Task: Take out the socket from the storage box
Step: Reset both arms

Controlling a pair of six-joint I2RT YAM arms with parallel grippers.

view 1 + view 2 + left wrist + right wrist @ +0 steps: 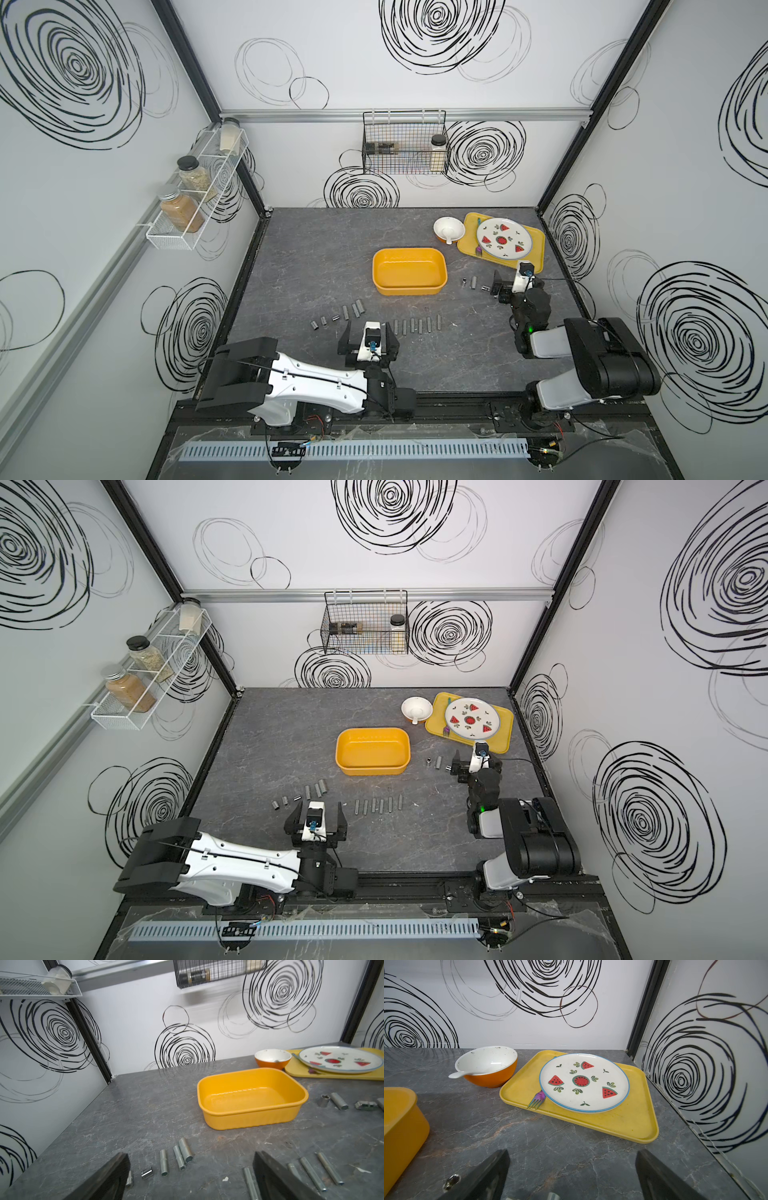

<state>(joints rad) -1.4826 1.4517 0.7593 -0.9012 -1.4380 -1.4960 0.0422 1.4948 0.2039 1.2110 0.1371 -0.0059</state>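
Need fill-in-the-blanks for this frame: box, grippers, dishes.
1. All sockets lie outside the box, so it is ___.
2. The plate sits on the yellow ___.
3. The left gripper and right gripper are both ___.
4. The spoon rests in the ___.
Missing: empty; tray; open; bowl.

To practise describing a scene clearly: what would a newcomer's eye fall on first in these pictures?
The deep orange-yellow storage box stands out in the middle of the dark table, and it is empty. Metal sockets lie in rows in front of it, near the left gripper. At the far right corner, a watermelon plate sits on a yellow tray.
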